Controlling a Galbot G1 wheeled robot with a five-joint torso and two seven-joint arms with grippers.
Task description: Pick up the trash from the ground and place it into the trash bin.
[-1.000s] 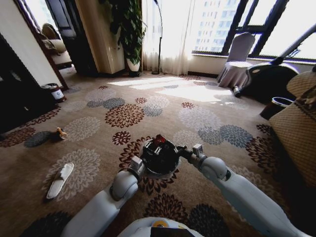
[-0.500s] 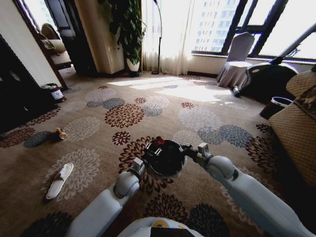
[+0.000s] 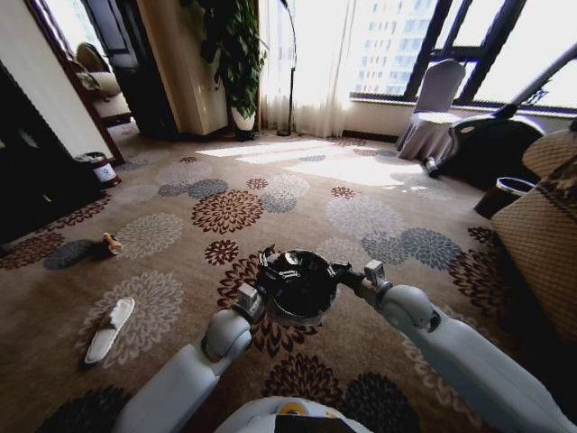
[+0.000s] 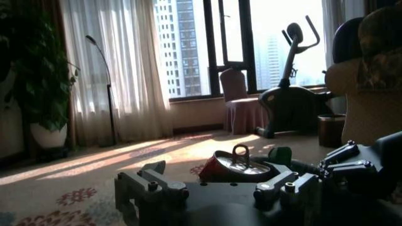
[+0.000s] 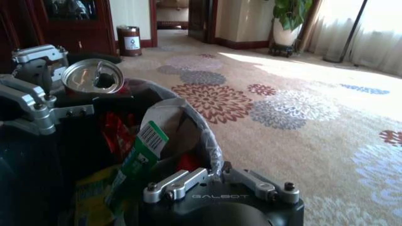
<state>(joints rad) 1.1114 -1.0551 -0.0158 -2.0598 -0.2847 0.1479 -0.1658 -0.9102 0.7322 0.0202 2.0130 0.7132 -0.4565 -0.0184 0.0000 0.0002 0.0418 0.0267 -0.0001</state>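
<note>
Releasing a red open-topped can (image 4: 234, 165) over the litter-filled round bin (image 3: 296, 287), left gripper (image 3: 270, 262); right gripper (image 3: 347, 273) jaws clamp its rim; beige slipper-shaped piece (image 3: 108, 329) remains on the carpet.

the trash bin (image 3: 297, 287) hides the right gripper's fingertips in the head view, and its contents there are too dark to tell.

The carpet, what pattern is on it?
Round flowers, dark red, grey and cream, on the tan carpet; head view shows it best.

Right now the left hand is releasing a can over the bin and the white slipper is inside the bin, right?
No. The left hand is releasing the can over the bin, but the slipper lies on the carpet; the head view shows it.
</note>
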